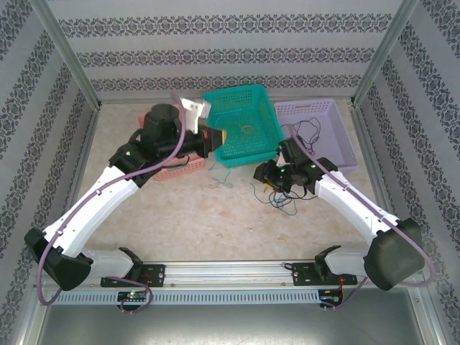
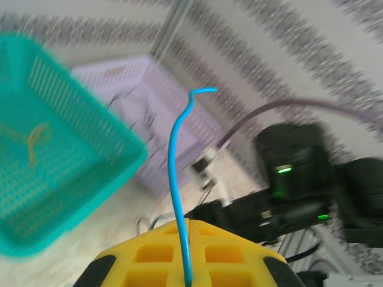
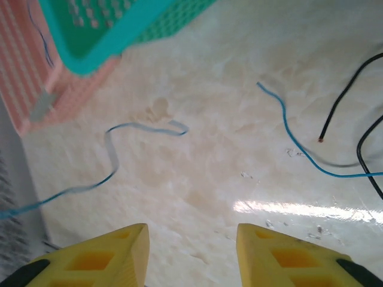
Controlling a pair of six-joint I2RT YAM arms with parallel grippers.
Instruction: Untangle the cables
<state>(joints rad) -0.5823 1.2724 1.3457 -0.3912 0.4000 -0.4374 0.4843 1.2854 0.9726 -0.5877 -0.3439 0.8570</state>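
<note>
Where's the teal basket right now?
Top view: the teal basket sits back-centre, beside the pink basket to its left, with the lavender basket just right of it.

The table [image 1: 215,230] bears cables [image 3: 287,127], pink basket [image 1: 181,169], purple basket [image 1: 327,118].

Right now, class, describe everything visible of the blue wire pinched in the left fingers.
The blue wire is very thin, smooth and glossy, plastic-looking. It rises upright from between the shut yellow left fingers, bows slightly, then hooks sideways at its free tip, which hangs in air touching nothing.
</note>
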